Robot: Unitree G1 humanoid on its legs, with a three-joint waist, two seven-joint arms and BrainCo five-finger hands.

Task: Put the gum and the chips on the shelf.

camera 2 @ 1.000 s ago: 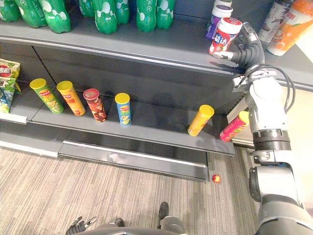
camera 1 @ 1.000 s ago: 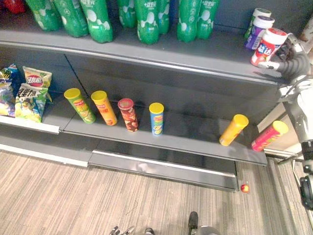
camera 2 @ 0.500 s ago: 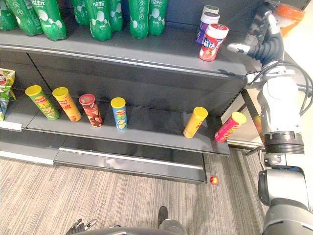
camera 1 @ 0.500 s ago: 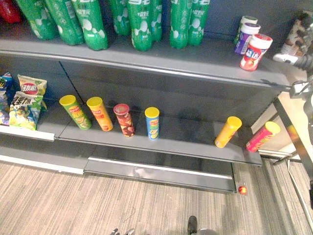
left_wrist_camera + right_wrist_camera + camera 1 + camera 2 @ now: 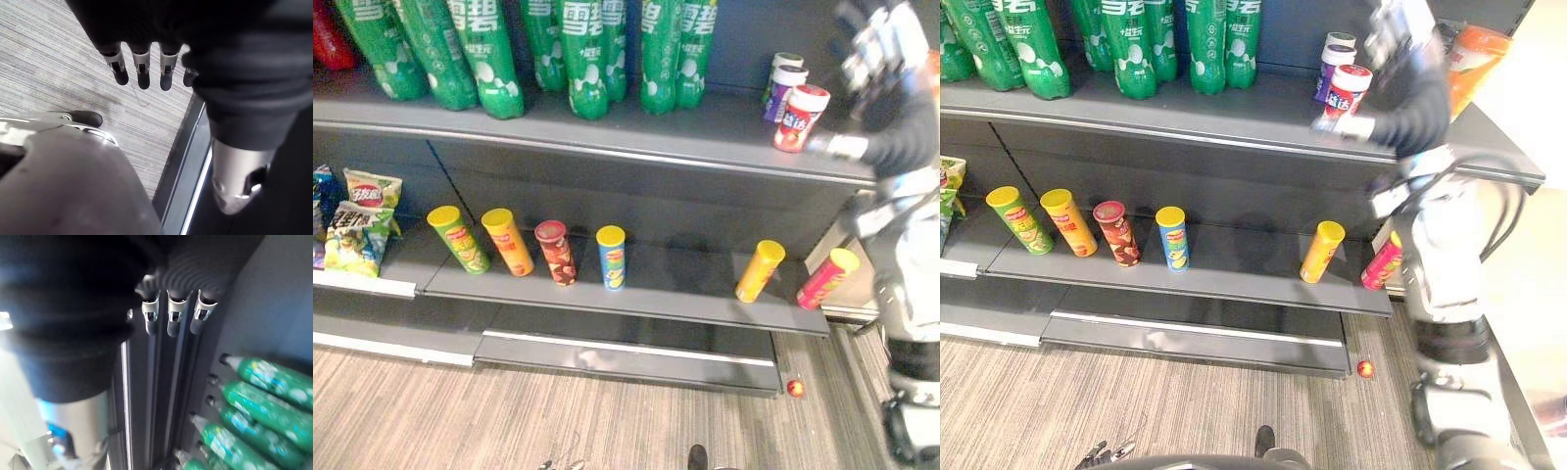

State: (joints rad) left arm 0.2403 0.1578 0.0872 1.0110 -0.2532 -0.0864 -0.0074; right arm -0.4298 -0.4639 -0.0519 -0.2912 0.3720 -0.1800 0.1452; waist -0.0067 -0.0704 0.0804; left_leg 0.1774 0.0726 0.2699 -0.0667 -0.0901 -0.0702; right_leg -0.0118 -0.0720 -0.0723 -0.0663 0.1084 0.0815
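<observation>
Gum jar stands by right front edge of upper shelf (placed, I judge); right hand above it, fingers straight, empty; left hand hangs open.

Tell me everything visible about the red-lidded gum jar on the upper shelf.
The gum jar is a small round tub, seemingly plastic, with a red lid and a mostly red body with a white and blue label. It stands lid up near the front edge of the upper shelf, toward its right end, just before two more jars. The right hand is raised beside it, fingers straight, holding nothing; contact with the jar cannot be told.
</observation>
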